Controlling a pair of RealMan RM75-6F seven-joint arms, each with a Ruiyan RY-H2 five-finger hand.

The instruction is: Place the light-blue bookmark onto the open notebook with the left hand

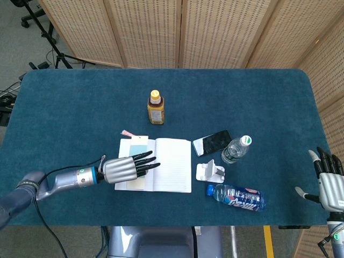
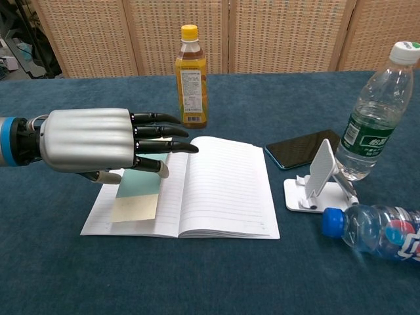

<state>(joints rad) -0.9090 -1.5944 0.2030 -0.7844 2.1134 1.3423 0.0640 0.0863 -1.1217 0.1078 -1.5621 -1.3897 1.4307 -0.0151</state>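
The open notebook [image 1: 169, 164] [image 2: 223, 190] lies flat at the middle front of the table. My left hand [image 1: 126, 167] [image 2: 98, 139] hovers low over its left page, fingers stretched towards the spine. The light-blue bookmark [image 1: 138, 145] [image 2: 138, 197], with a cream lower end and a pink tassel, is held just above that left page under the hand. Thumb and a finger still seem to pinch its middle, and the fingers hide its upper part in the chest view. My right hand [image 1: 329, 183] is open at the table's front right corner, far from the notebook.
An orange-capped tea bottle [image 1: 155, 107] [image 2: 190, 75] stands behind the notebook. To its right are a black phone [image 2: 305, 148], a white phone stand [image 2: 318, 180], an upright water bottle [image 2: 374, 111] and a lying blue-capped bottle [image 2: 374, 233].
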